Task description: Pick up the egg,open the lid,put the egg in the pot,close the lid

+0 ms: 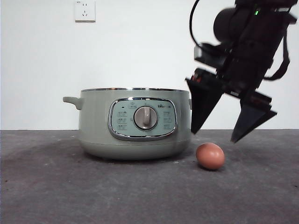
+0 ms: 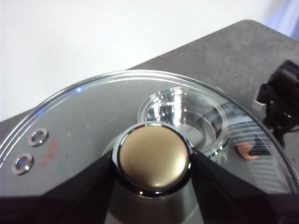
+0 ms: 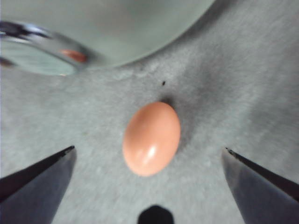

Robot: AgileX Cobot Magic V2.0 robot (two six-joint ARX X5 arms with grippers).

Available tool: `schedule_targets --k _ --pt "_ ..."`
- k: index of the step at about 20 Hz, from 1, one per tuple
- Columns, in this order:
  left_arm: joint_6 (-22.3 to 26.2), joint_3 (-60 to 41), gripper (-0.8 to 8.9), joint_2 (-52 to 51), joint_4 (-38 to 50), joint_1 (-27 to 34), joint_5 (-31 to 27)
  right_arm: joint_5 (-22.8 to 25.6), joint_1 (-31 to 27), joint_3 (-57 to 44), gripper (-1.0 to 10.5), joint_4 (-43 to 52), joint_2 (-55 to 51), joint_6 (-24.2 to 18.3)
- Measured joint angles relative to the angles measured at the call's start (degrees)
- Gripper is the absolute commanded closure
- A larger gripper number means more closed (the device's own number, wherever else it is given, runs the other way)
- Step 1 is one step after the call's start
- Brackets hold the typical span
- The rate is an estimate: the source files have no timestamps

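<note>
Right tool (image 1: 218, 135) hangs spread wide above the egg (image 1: 210, 156), its arm coming in dark and tilted from the top right corner of my front view, upper part cut off by the frame. From its wrist camera I see the egg (image 3: 152, 138) lying between the two black tips, apart from both, resting on the grey tabletop (image 3: 243, 84) just beside the pot (image 3: 140, 28); the pot wall there is blurred. Left tool (image 2: 153, 161) I only get from its own wrist camera: jaws clamped on either side of the lid's knob, holding the lid (image 2: 84, 121), whose edges are cut off. Through the glass I make out the open pot and a bit of the egg, distorted. In front view the pot (image 1: 96, 126) stands uncovered, egg near its base to the right, not touching.
</note>
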Motion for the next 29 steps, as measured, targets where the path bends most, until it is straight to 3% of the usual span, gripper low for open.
schedule_targets --k 3,8,9,11,17,24,29 --pt "-0.2 -4.5 8.2 -3.8 0.0 0.0 0.0 1.4 0.7 0.0 4.1 1.8 2.6 0.0" --pt "-1.0 -5.9 8.2 -5.7 0.0 0.0 0.0 2.8 1.4 0.0 4.2 3.3 5.6 0.9" --pt "-1.0 -5.9 8.2 -5.9 0.0 0.0 0.0 2.8 1.4 0.0 4.7 3.5 6.0 1.4" --pt "-1.0 -5.9 8.2 -5.9 0.0 0.0 0.0 2.8 1.4 0.0 6.7 3.5 6.3 2.4" --pt "-1.0 -5.9 8.2 -5.7 0.0 0.0 0.0 2.9 2.3 0.0 9.6 4.0 6.3 2.8" --pt "-1.0 -5.9 8.2 -5.7 0.0 0.0 0.0 2.8 2.4 0.1 9.6 0.4 5.4 3.9" --pt "-1.0 -5.9 8.2 -5.4 0.0 0.0 0.0 2.8 4.1 0.1 9.6 -4.4 -7.9 3.9"
